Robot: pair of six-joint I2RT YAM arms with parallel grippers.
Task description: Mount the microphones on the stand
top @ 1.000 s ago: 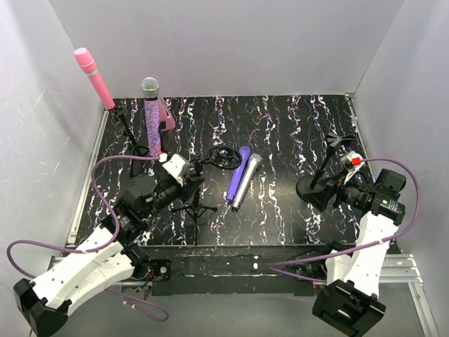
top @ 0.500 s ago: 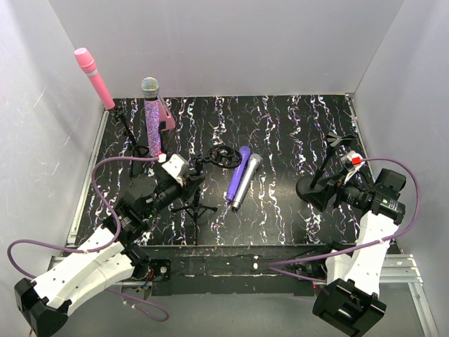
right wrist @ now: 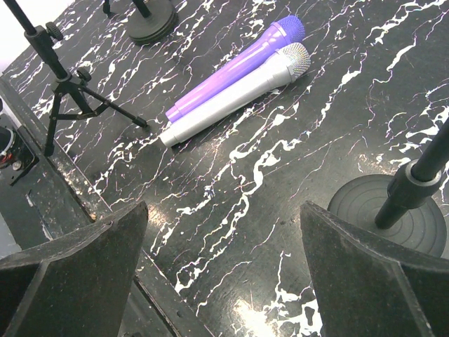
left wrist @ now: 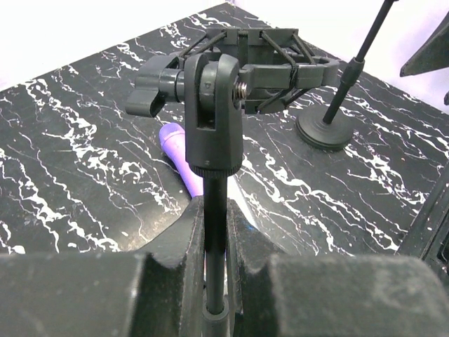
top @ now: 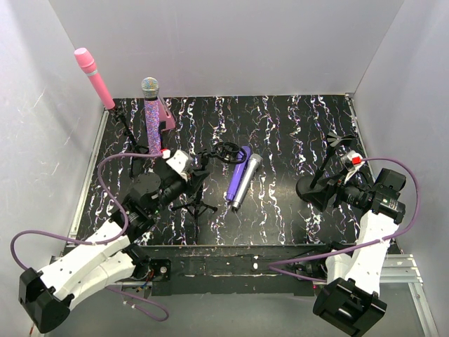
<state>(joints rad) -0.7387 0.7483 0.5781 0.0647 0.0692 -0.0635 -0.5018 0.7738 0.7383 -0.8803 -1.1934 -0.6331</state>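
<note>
Although the top view is hiding the grip, the left gripper [left wrist: 215, 235] is clamping the stand pole [left wrist: 215, 193]; the right gripper [right wrist: 221, 217] is gaping wide, empty.

light: bright, even — shadows soft | wrist views: corners blown white, foreground blurred
</note>
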